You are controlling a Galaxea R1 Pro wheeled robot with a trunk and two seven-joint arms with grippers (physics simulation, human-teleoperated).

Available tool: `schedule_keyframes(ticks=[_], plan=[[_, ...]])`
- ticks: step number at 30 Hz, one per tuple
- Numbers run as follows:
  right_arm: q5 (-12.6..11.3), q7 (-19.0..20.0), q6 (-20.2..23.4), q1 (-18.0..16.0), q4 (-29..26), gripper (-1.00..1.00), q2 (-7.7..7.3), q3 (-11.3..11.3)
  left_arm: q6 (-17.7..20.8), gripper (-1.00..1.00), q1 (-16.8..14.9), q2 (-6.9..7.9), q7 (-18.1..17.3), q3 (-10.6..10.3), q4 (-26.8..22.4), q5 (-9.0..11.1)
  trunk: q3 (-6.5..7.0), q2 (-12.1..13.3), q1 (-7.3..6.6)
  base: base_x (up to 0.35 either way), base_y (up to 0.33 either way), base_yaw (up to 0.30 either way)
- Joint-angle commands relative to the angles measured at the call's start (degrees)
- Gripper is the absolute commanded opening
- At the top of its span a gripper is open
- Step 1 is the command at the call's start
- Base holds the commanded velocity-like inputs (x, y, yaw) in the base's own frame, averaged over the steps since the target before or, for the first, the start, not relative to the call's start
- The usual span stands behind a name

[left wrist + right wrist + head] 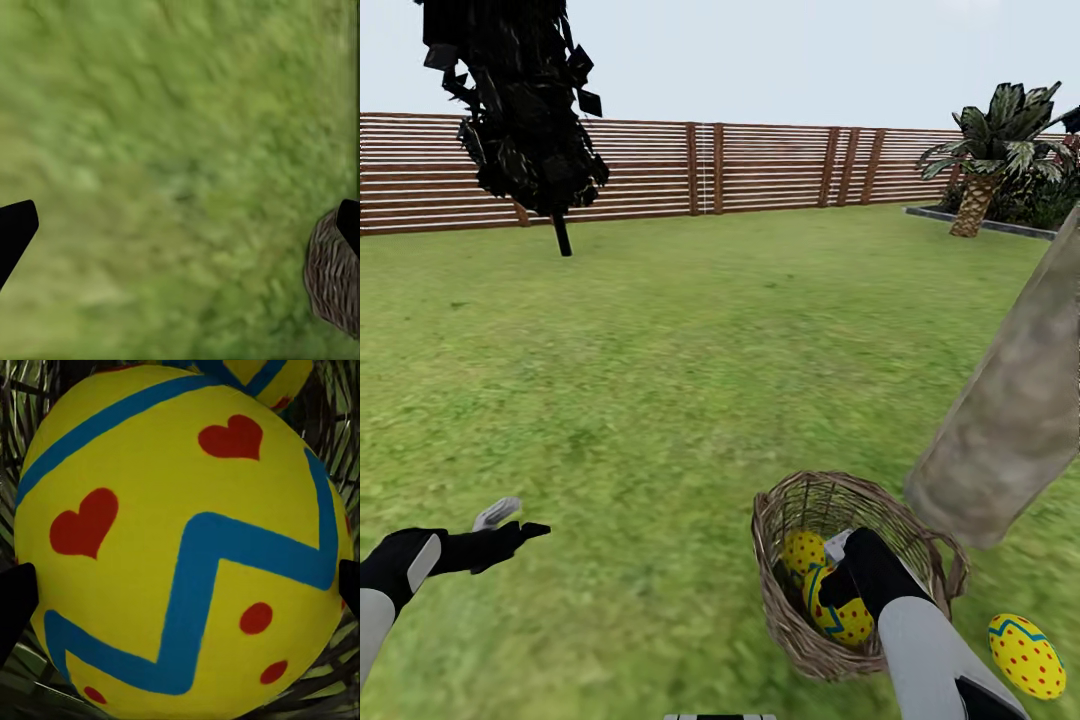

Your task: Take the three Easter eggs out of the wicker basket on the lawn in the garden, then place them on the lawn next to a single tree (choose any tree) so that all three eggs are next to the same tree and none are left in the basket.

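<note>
The wicker basket (790,610) stands on the lawn (660,400) beside the thick pale trunk of the tree (1010,410). Two Easter eggs lie in it, one deeper (801,550) and one nearer (850,620). A third egg (1025,655) rests on the grass close to the trunk's foot. My right gripper (838,585) reaches down into the basket. In the right wrist view it (180,585) stands open, its fingertips (15,604) flanking a large yellow egg (150,472), with another egg (262,375) behind it. My left gripper (510,530) hovers open over grass, apart from the basket (334,281).
A brown slat fence (760,165) closes the far side of the garden. A thin-trunked dark tree (525,110) stands at the back left and a palm (985,160) at the back right. Wide grass lies between them and me.
</note>
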Motion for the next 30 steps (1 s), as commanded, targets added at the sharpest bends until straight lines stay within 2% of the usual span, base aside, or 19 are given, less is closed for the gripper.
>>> schedule_keyframes(ticks=[1, 23, 28, 30], plan=[[0.6, 0.5, 0.0, 0.0, -0.1, -1.00, 0.09, -0.4, 0.5, 1.00, 0.0, 0.00, 0.0, 0.2, 0.0, 0.3, 0.18, 0.0, -0.03, 0.000, 0.000, 0.000], [0.4, 0.7, -0.1, -0.1, -0.3, -1.00, -0.28, -0.5, 0.5, 1.00, 0.0, 0.00, 0.0, 0.2, -0.1, 0.3, 5.05, 0.3, -0.60, 0.000, 0.000, 0.000], [-0.1, 1.2, -0.2, -0.1, -1.2, -1.00, -0.35, -0.5, 0.5, 1.00, 0.0, 0.00, 0.1, 0.2, -0.1, 0.3, 6.16, 0.4, -0.73, 0.000, 0.000, 0.000], [-0.1, 1.9, -0.1, -0.1, -2.5, -1.00, -0.33, -0.6, 0.5, 1.00, 0.0, 0.00, 0.4, 0.2, -0.1, 0.3, 6.52, 1.1, -1.16, 0.000, 0.000, 0.000]])
